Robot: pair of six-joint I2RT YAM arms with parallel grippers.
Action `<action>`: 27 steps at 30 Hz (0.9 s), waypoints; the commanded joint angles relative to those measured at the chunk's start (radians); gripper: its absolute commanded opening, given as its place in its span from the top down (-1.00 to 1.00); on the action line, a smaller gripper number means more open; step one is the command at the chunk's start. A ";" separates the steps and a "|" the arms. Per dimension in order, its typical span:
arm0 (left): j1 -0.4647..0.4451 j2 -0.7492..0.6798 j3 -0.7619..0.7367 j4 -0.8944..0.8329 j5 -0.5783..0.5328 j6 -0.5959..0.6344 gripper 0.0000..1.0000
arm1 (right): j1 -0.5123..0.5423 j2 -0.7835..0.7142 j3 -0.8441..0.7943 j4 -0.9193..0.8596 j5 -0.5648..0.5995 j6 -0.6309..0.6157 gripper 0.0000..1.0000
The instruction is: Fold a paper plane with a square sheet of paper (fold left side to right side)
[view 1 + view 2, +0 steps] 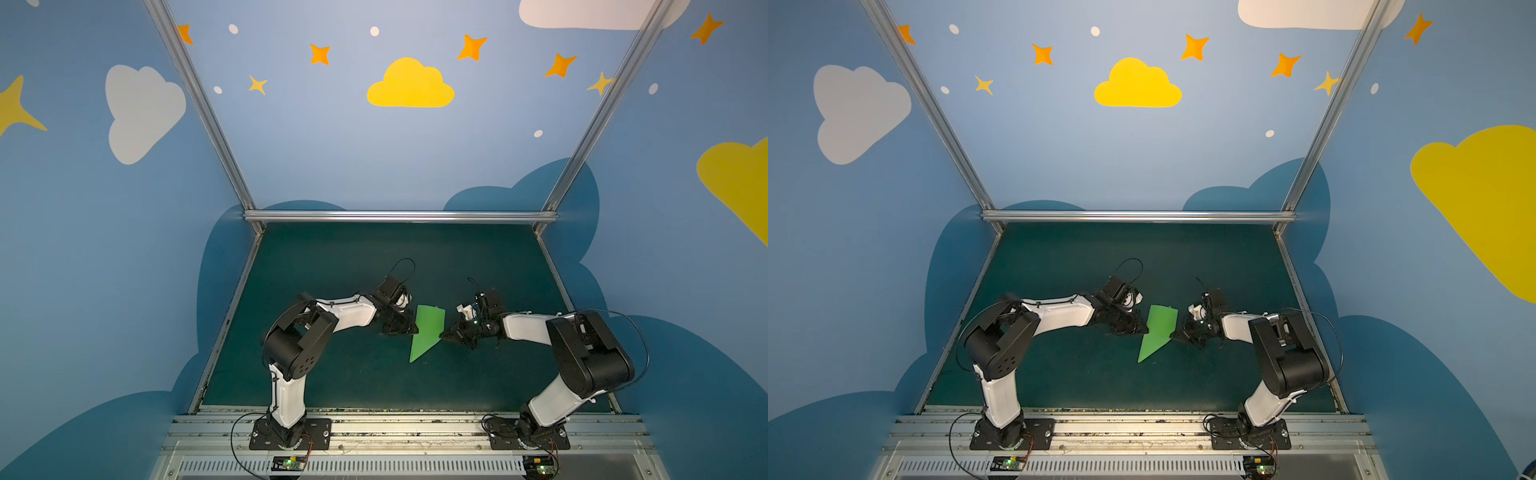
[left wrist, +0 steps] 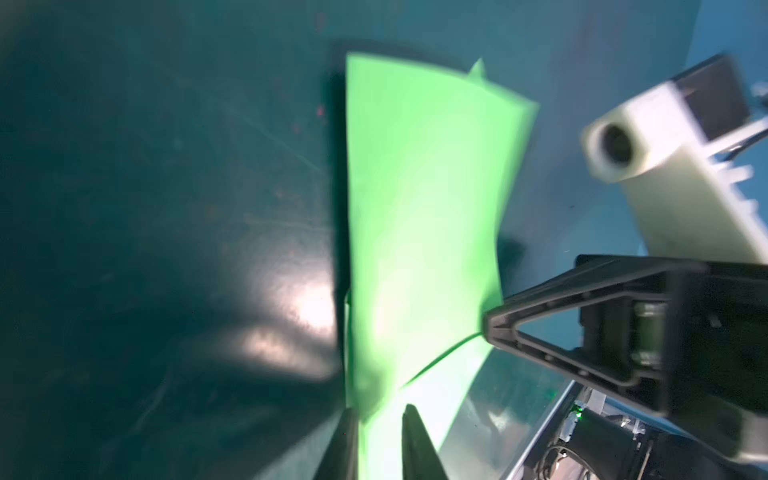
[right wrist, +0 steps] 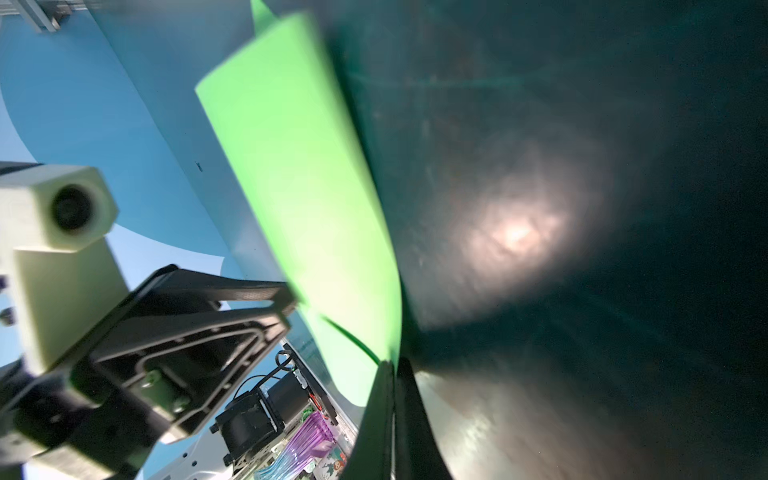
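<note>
The square sheet of paper [image 1: 428, 328] [image 1: 1160, 328] is bright green and folded into a broad shape with a point toward the near edge. It sits mid-mat between both grippers. My left gripper [image 1: 409, 329] [image 1: 1142, 329] is at its left edge. In the left wrist view its jaws [image 2: 380, 409] stand slightly apart, with the paper [image 2: 415, 208] running between them. My right gripper [image 1: 444, 334] [image 1: 1173, 334] is shut on the right edge, its tips [image 3: 392, 363] pinching the bowed paper [image 3: 307, 187]. No slim dart-shaped paper plane is in view.
The dark teal mat [image 1: 332, 270] is bounded by aluminium rails at the back [image 1: 399, 216] and sides, with blue painted walls beyond. Both arm bases stand on the metal rail along the near edge [image 1: 415, 428].
</note>
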 commanded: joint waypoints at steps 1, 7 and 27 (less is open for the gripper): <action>-0.007 -0.094 -0.012 -0.027 -0.056 0.048 0.46 | 0.032 -0.071 0.022 -0.062 0.046 0.002 1.00; -0.109 -0.202 -0.083 -0.044 -0.214 0.084 0.20 | 0.105 -0.162 0.033 -0.167 0.152 0.020 1.00; -0.474 -0.220 -0.173 0.042 -0.733 0.102 -0.18 | 0.177 -0.244 0.096 -0.294 0.267 0.071 1.00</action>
